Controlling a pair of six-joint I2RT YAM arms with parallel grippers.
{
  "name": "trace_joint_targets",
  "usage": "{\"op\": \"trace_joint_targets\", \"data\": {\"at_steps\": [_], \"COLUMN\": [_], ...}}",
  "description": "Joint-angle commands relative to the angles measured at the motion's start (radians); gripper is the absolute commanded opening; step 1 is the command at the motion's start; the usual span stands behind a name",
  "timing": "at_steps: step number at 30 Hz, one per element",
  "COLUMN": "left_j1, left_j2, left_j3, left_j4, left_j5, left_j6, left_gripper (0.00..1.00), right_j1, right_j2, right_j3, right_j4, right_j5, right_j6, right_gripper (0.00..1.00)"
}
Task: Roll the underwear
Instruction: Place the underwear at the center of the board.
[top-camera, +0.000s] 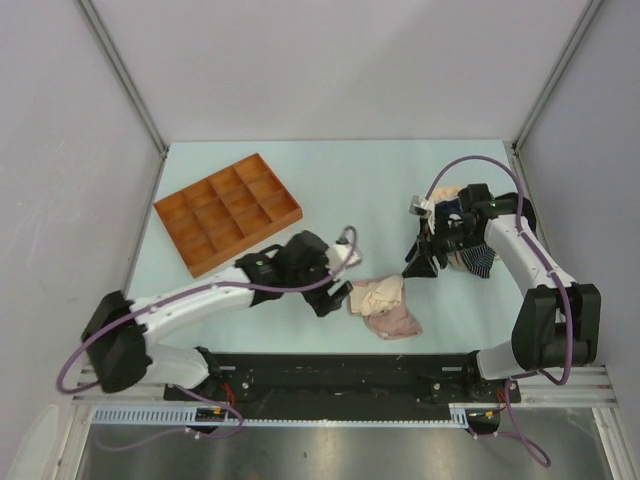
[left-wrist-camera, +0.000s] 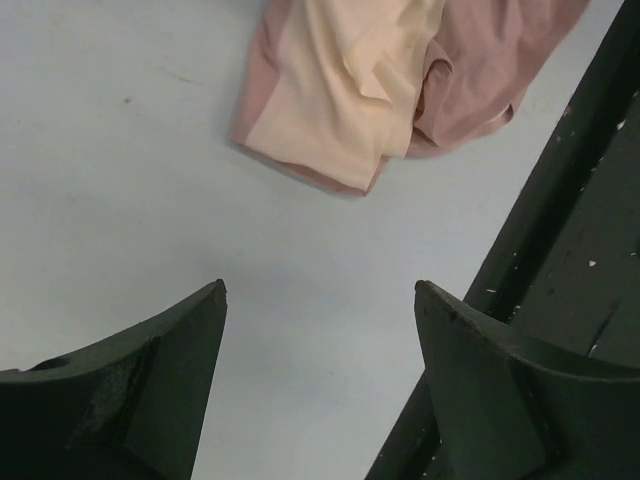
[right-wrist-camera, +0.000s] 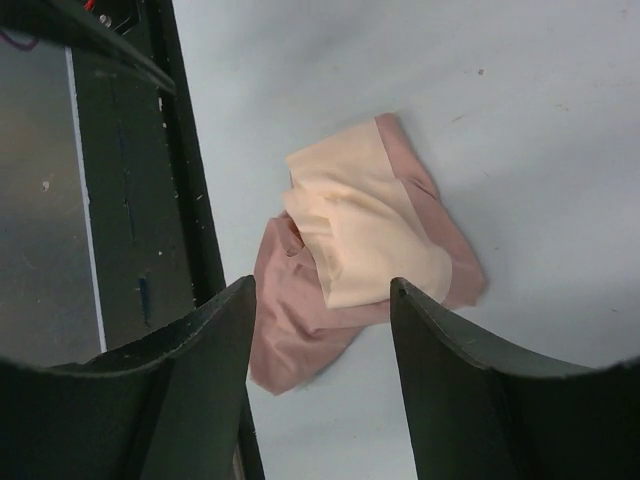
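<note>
A pale pink-beige underwear (top-camera: 386, 306) lies crumpled and partly folded on the table near the front edge. My left gripper (top-camera: 338, 282) sits just left of it, open and empty. The left wrist view shows the garment (left-wrist-camera: 380, 90) ahead of the spread left gripper (left-wrist-camera: 320, 290), not touching it. A heap of more underwear (top-camera: 470, 250), navy striped, black and cream, lies at the right under the right arm. Beside that heap, the right gripper (top-camera: 422, 262) hangs open and empty. In the right wrist view the pink garment (right-wrist-camera: 360, 260) lies on the table beyond the right gripper (right-wrist-camera: 322, 282).
An orange compartmented tray (top-camera: 228, 210) stands at the back left. The black base rail (top-camera: 340, 372) runs along the table's near edge, close to the pink garment. Grey walls close in the table on three sides.
</note>
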Motion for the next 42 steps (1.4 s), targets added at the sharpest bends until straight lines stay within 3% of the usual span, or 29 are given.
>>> {"op": "trace_joint_targets", "data": {"at_steps": [1,9,23,24,27,28,29,35,42], "left_j1": [-0.098,-0.159,-0.169,-0.169,-0.169,-0.169,-0.169,-0.155,-0.089], "left_j2": [0.183,0.388,0.502,0.508,0.523,0.523,0.515,0.427,0.213], "left_j3": [0.142,0.257,0.279,0.28,0.296,0.297,0.296,0.256,0.167], "left_j4": [-0.106,-0.074,0.029,0.032,0.021,0.02,0.024,0.038,0.08], "left_j5": [-0.105,-0.094,-0.14,-0.139,-0.127,-0.124,-0.127,-0.148,-0.087], "left_j6": [0.138,0.198,0.201,0.201,0.195,0.19,0.187,0.13,-0.027], "left_gripper": [0.78,0.72,0.62,0.59,0.35,0.13,0.03,0.0,0.01], "right_j1": [-0.042,-0.168,-0.174,-0.174,-0.174,-0.174,-0.174,-0.173,-0.125], "right_j2": [-0.019,-0.047,-0.035,-0.032,-0.029,-0.026,-0.023,-0.007,-0.006], "right_j3": [0.0,-0.014,-0.013,-0.014,-0.014,-0.014,-0.014,-0.013,-0.034], "right_j4": [-0.037,-0.096,-0.124,-0.126,-0.13,-0.132,-0.133,-0.162,-0.14], "right_j5": [-0.036,-0.073,-0.079,-0.079,-0.079,-0.078,-0.076,-0.07,-0.047], "right_j6": [-0.075,-0.135,-0.162,-0.164,-0.169,-0.17,-0.17,-0.21,-0.216], "right_gripper": [0.6,0.6,0.6,0.6,0.6,0.6,0.6,0.6,0.6]}}
